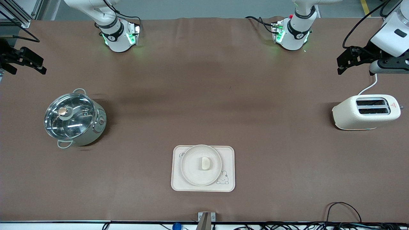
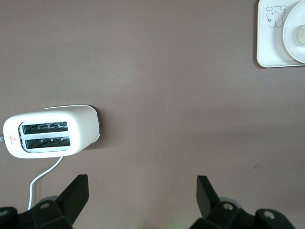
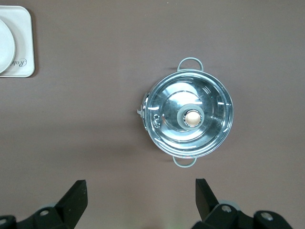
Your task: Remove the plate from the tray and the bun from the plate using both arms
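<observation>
The round cream plate (image 1: 191,166) lies on the rectangular rabbit tray (image 1: 204,187), near the table's front-camera edge at mid table. The small pale bun (image 1: 205,163) lies on the plate. My left gripper (image 1: 341,65) is open and empty, up over the left arm's end of the table, above the toaster's side. My right gripper (image 1: 39,65) is open and empty, up over the right arm's end. The left wrist view shows its open gripper (image 2: 142,191) over bare table, with the tray (image 2: 269,47) and plate (image 2: 295,40) at the frame's edge. The right wrist view shows its open gripper (image 3: 141,193), the tray (image 3: 23,47) and the plate's edge (image 3: 5,45).
A steel pot with a glass lid (image 1: 75,118) stands toward the right arm's end; it also shows in the right wrist view (image 3: 189,117). A cream toaster (image 1: 366,111) with a white cord stands toward the left arm's end, also seen in the left wrist view (image 2: 50,132).
</observation>
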{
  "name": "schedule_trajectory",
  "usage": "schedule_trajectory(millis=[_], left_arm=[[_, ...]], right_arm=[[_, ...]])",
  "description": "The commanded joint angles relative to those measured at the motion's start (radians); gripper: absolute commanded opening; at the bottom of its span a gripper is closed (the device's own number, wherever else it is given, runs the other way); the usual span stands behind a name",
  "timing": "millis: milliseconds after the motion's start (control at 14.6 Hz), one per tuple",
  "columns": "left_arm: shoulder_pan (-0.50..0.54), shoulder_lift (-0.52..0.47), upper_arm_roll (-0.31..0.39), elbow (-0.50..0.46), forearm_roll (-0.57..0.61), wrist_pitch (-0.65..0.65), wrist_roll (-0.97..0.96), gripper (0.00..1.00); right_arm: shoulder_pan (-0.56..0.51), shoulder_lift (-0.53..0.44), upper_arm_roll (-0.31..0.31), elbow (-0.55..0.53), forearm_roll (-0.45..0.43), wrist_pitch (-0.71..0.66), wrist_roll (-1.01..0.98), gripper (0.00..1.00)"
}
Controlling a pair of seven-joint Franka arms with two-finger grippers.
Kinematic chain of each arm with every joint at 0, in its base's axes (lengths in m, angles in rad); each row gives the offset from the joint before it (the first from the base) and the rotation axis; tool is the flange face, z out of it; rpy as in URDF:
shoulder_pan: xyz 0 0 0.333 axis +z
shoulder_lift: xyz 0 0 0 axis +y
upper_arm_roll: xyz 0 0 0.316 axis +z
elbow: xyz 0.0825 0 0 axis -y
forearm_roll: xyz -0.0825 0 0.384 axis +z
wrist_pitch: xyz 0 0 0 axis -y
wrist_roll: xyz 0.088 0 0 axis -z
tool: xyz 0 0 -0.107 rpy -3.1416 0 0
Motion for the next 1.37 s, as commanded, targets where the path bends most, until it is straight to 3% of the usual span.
schedule_trajectory(millis=[0,342,478,888,1161,1298], left_arm=[[-0.003,-0.004,-0.002,0.016,0.021,-0.026,0.014,1.0],[0.006,0.007,0.002,0.029,0.021,-0.026,0.017,1.0],[0.006,0.016,0.004,0.03,0.021,-0.026,0.016,1.0],[-0.003,0.071,0.004,0.087,0.027,-0.026,0.016,1.0],[-0.001,0.071,0.004,0.088,0.027,-0.026,0.016,1.0],[-0.003,0.071,0.004,0.088,0.027,-0.026,0.016,1.0]], right_arm=[[0.002,-0.012,0.006,-0.003,-0.019,0.0,0.024,1.0],[0.009,-0.009,0.014,0.002,-0.01,0.017,0.029,1.0],[0.009,0.007,0.014,-0.006,0.085,0.043,0.027,1.0],[0.112,0.152,0.015,-0.009,0.143,0.233,0.084,1.0],[0.179,0.315,0.014,-0.009,0.309,0.443,0.156,1.0],[0.222,0.405,0.014,-0.008,0.349,0.549,0.223,1.0]])
